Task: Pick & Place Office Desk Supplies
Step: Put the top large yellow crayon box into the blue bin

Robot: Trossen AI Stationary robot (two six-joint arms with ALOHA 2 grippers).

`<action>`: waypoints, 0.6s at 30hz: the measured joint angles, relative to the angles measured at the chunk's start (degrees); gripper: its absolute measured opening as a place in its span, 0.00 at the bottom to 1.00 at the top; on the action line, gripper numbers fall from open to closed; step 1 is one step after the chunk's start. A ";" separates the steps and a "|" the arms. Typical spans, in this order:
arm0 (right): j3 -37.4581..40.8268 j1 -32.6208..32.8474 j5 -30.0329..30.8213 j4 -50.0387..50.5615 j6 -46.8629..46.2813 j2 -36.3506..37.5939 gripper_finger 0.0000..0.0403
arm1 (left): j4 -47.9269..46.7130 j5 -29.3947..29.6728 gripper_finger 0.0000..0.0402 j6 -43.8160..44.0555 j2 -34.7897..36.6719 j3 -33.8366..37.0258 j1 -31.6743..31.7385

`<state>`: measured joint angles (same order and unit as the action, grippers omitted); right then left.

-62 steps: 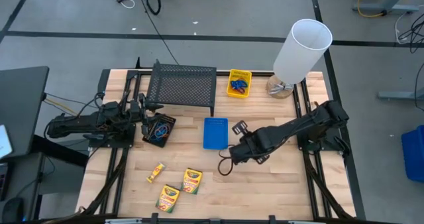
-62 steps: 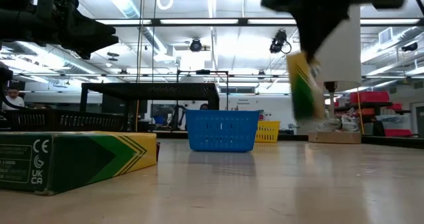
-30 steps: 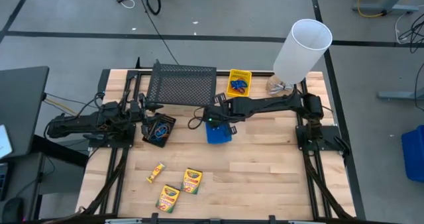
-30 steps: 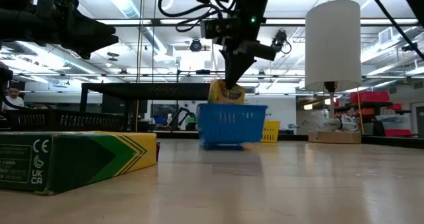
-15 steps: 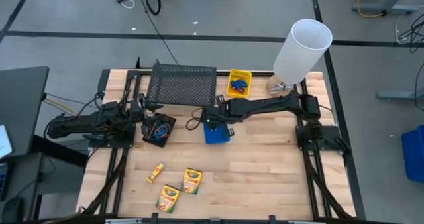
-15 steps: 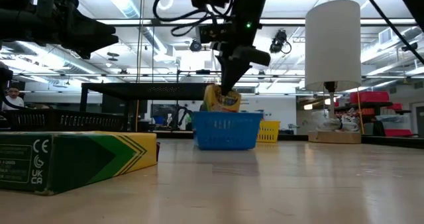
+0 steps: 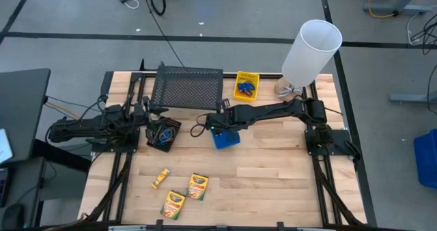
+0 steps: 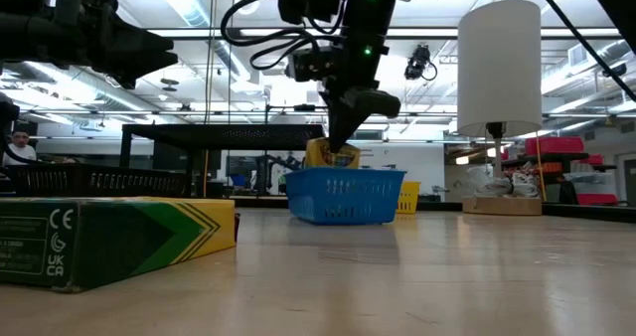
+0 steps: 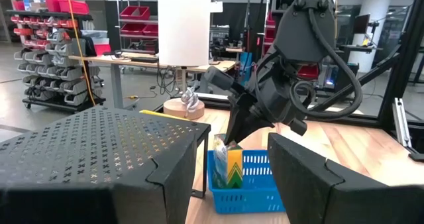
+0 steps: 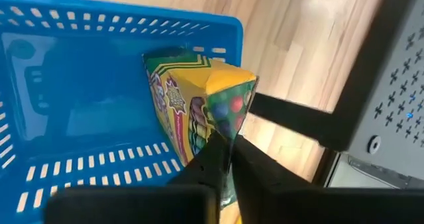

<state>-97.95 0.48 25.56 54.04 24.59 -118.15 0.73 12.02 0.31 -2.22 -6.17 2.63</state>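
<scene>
Blue plastic marks the bin at the middle of the table, and we see the right gripper reaching down into it, its fingers pinched on the top edge of a crayon box that stands on end inside the bin, against the wall nearest the black mesh rack. A second ago the box hung above the rim; now it has gone down inside, and the bin has slid and turned a little toward six o'clock. We judge the placing nearly done, with only the letting go left. The left gripper waits at nine o'clock beside the black bin, its fingers parted and empty. Two more crayon boxes lie near seven o'clock, not yet moved. A yellow bin sits at twelve o'clock.
</scene>
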 joint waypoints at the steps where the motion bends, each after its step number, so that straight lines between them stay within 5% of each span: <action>1: 0.02 0.06 0.02 -0.34 0.07 0.00 0.10 | -0.20 0.00 0.48 0.11 0.00 0.00 0.00; 11: 0.04 0.27 2.80 -0.70 -0.28 0.00 0.45 | -0.33 -0.01 0.48 0.05 0.00 0.00 0.00; 18: -1.76 2.36 7.32 -1.31 -1.78 0.29 0.54 | -0.65 -0.01 0.48 -0.08 0.00 0.00 0.00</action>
<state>-99.71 2.83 32.88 52.74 22.81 -117.86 0.07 12.01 0.23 -2.22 -6.17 2.63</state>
